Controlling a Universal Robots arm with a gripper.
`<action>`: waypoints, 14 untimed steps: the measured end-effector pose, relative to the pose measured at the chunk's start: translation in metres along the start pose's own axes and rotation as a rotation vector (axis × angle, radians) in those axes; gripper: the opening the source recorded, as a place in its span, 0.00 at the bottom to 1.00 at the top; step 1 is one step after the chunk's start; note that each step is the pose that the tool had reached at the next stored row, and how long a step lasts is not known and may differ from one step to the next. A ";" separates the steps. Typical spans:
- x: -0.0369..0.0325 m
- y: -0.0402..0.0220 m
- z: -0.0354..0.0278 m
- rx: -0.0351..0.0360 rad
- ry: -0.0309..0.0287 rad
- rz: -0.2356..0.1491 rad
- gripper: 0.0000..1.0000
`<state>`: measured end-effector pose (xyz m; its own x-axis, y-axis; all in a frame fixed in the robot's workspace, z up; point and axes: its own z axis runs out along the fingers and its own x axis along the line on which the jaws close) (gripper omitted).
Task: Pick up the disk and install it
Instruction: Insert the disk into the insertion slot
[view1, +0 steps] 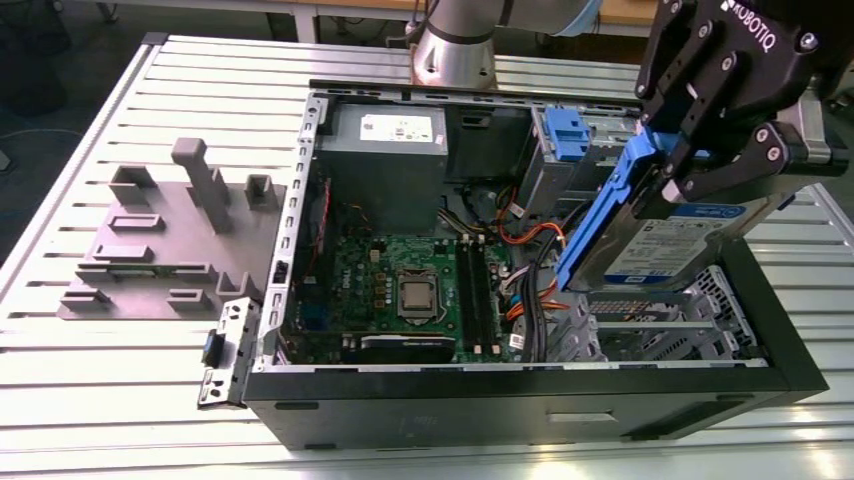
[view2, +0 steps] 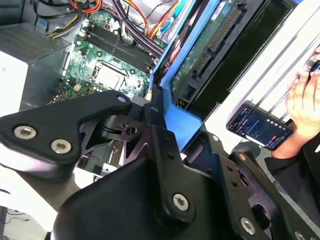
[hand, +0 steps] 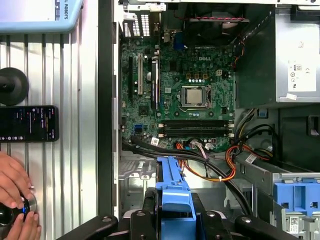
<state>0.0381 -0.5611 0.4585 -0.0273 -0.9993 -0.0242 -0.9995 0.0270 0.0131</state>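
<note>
The disk (view1: 674, 245), a silver drive with a white-and-blue label and a blue carrier frame (view1: 601, 225), hangs tilted on edge over the drive cage (view1: 654, 325) of the open computer case (view1: 534, 385), at the exterior view's right. My gripper (view1: 674, 180) is shut on its upper end. In the second wrist view the disk's green circuit-board side (view2: 210, 50) shows, with my fingers (view2: 160, 135) clamped on the blue frame (view2: 180, 117). The first wrist view has the blue frame (hand: 172, 195) between my gripper (hand: 172, 222) jaws, above the case's cables.
Inside the case lie the motherboard (view1: 400, 290), a grey power supply box (view1: 387, 140), orange cables (view1: 527, 235) and an empty blue latch (view1: 567, 135). A grey fixture block (view1: 160, 240) stands at the exterior view's left. A person's hand (hand: 15, 200) and a phone (hand: 27, 123) sit beside the case.
</note>
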 end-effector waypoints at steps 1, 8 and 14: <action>0.0000 0.0000 0.0000 -0.0001 0.0000 0.000 0.36; 0.0001 0.0000 0.0000 0.0000 0.0000 0.000 0.36; 0.0001 -0.0020 0.0001 -0.0001 0.0000 0.000 0.36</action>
<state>0.0401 -0.5612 0.4583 -0.0272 -0.9993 -0.0242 -0.9996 0.0269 0.0132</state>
